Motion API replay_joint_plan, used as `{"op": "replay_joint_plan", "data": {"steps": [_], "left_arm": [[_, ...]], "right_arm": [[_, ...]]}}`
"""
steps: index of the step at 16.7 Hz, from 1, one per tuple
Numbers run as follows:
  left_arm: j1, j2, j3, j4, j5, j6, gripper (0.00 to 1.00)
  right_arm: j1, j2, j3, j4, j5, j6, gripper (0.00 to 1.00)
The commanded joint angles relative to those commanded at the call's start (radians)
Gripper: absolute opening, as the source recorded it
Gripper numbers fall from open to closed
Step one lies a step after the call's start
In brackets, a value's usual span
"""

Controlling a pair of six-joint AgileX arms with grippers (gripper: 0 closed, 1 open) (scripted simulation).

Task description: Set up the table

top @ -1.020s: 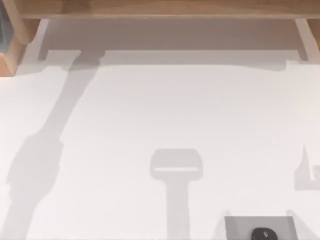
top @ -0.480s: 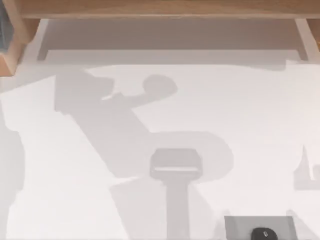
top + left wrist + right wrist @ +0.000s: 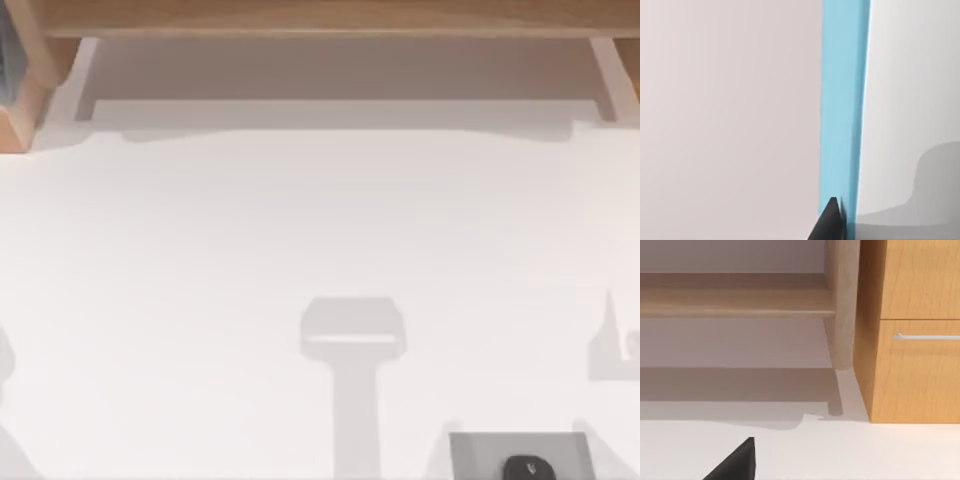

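Shadows that crossed the worktop (image 3: pixel 320 230) a moment ago are gone; you cannot tell either claw's state; nothing is set out yet.

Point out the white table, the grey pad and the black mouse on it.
table (image 3: pixel 320 220): top view, bare middle of the tabletop.
grey pad (image 3: pixel 475 450): top view, bare left part.
black mouse (image 3: pixel 527 468): top view, its middle.
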Motion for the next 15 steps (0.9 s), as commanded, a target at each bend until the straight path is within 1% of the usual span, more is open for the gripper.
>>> {"op": "replay_joint_plan", "data": {"steps": [3, 6, 8, 11, 15], "left_arm": [[-0.020, 0.000, -0.137, 0.137, 0.131, 0.165, 0.00], [-0.093, -0.004, -0.213, 0.270, 0.248, 0.287, 0.00], [-0.148, 0.008, -0.237, 0.337, 0.306, 0.338, 0.00], [-0.203, 0.042, -0.249, 0.386, 0.350, 0.371, 0.00], [-0.205, 0.043, -0.249, 0.388, 0.351, 0.372, 0.00]], "right_arm": [[0.000, 0.000, 0.000, 0.000, 0.000, 0.000, 1.00], [0.000, 0.000, 0.000, 0.000, 0.000, 0.000, 1.00], [0.000, 0.000, 0.000, 0.000, 0.000, 0.000, 1.00], [0.000, 0.000, 0.000, 0.000, 0.000, 0.000, 1.00], [0.000, 0.000, 0.000, 0.000, 0.000, 0.000, 1.00]]}}
